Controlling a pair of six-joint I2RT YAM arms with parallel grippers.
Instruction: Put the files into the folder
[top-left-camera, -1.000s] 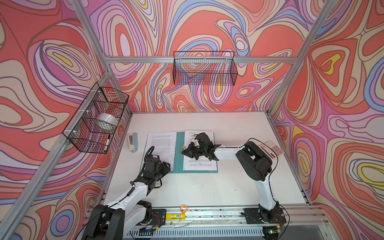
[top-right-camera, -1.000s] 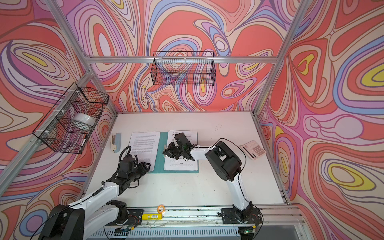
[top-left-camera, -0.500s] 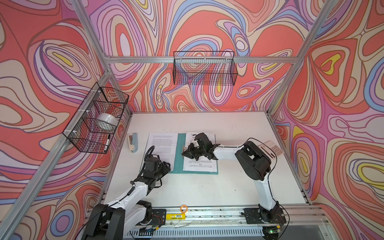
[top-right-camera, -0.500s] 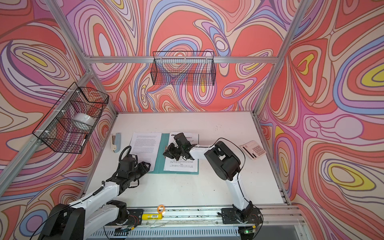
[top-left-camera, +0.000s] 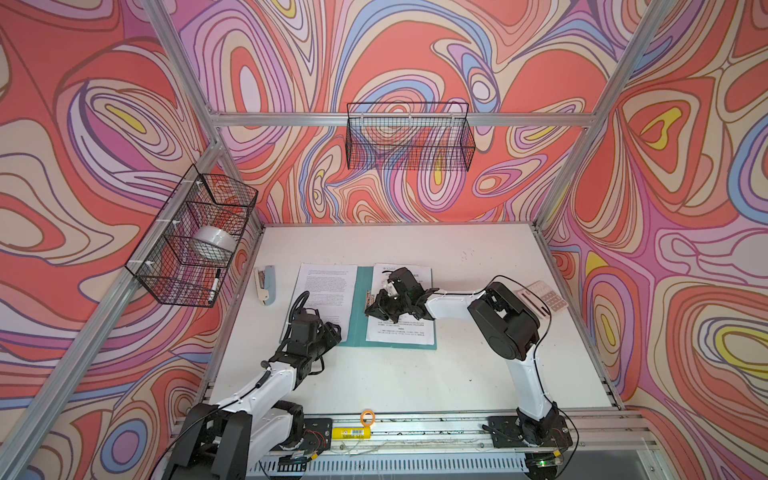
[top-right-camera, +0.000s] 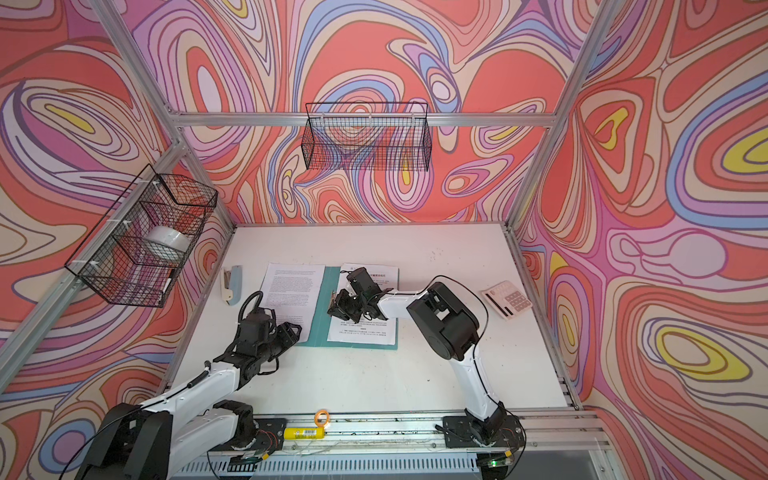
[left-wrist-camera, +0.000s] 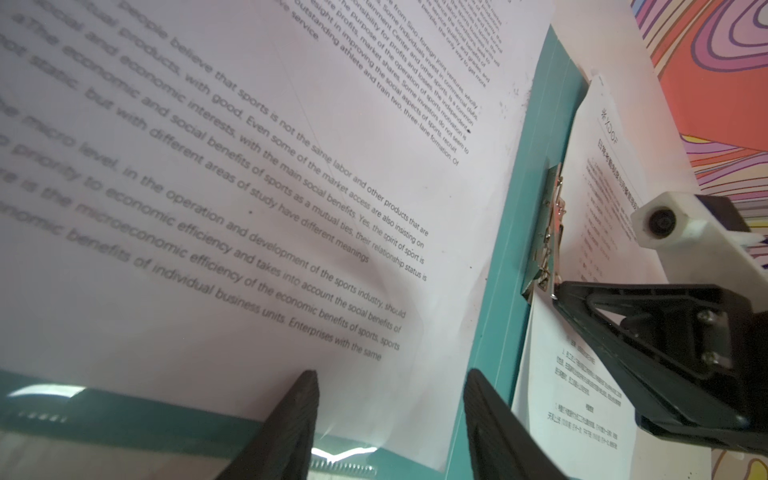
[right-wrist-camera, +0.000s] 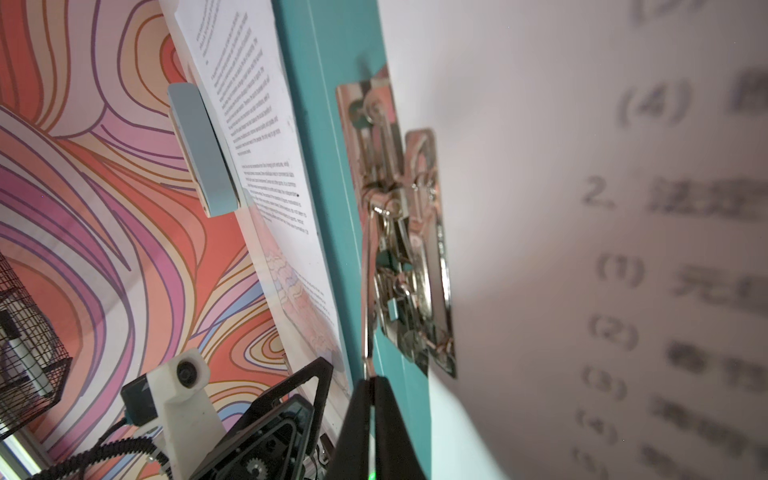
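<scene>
The right gripper (right-wrist-camera: 370, 380) has its jaws pinched shut on the wire lever of the metal clip (right-wrist-camera: 399, 232) inside the open teal folder (top-left-camera: 358, 309). The left gripper (left-wrist-camera: 390, 374), jaws apart and empty, hovers over the near edge of the dense-text sheet (top-left-camera: 326, 291) on the left flap. A headed sheet (top-left-camera: 401, 330) lies on the right flap, mid-worktop (top-left-camera: 415, 374).

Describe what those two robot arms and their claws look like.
The left arm and right arm are white tubes with bulky black joints and thin black cables. The left gripper and right gripper are black, with tapered fingers and white camera housings.
</scene>
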